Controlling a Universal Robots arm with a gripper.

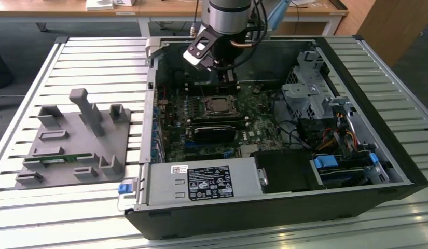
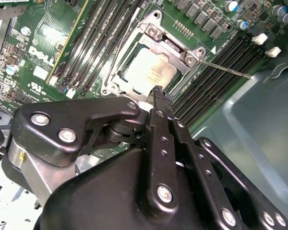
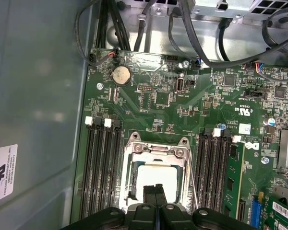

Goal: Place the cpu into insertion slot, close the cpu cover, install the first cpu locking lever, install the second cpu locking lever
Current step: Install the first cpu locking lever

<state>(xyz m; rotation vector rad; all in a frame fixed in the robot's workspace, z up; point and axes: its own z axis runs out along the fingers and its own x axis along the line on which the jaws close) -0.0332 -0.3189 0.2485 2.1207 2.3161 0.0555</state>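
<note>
While the cpu (image 2: 151,72) lies in the insertion slot (image 3: 130,189) under the lowered cpu cover (image 2: 175,48), the gripper (image 3: 156,188) hovers at its edge, fingers pressed together, holding nothing.

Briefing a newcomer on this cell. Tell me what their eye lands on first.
The open computer case on the slatted table, with the robot arm reaching into it from above. In the first wrist view the end effector, fingers together, is at the edge of the silver cpu, framed by its cpu cover. A grey fixture tray lies at the exterior view's left.
</note>
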